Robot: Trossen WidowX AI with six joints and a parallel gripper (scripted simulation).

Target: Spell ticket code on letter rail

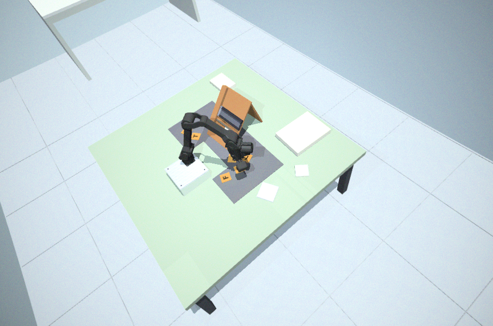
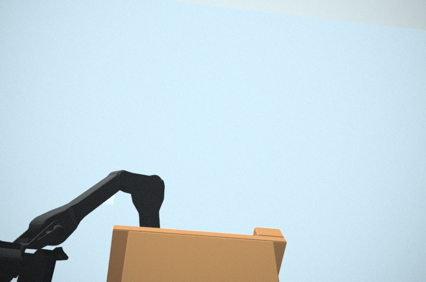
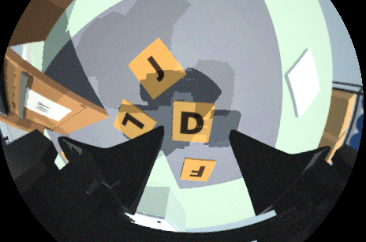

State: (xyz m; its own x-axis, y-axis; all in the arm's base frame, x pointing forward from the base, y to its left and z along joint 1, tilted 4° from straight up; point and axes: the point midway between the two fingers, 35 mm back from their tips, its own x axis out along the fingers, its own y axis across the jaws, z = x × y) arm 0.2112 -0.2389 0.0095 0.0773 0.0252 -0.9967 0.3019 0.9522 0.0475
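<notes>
The black six-joint arm [image 1: 213, 127] [image 2: 96, 194] is arching up from its white box-shaped base and bending down over the dark grey mat [image 1: 262, 163] [image 3: 244, 27]. Its black two-finger gripper [image 1: 240, 173] [image 3: 196, 131] is pointing downward, fingers apart and holding nothing, above the square orange D tile [image 3: 192, 121]. The orange J [image 3: 157, 68], L [image 3: 135, 120] and F tiles [image 1: 225, 177] [image 3: 198, 169] are lying around it, near the brown wooden board [image 1: 235, 101] [image 2: 203, 254] [image 3: 59, 106].

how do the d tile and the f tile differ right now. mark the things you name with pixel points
The D tile [image 3: 179, 133] lies nearly between the pincer's fingertips in the wrist view, while the F tile [image 1: 225, 177] [image 3: 187, 174] lies outside them. The pincer's shadow partly covers the D tile; the F tile is unshaded. Both are orange with a black letter.
</notes>
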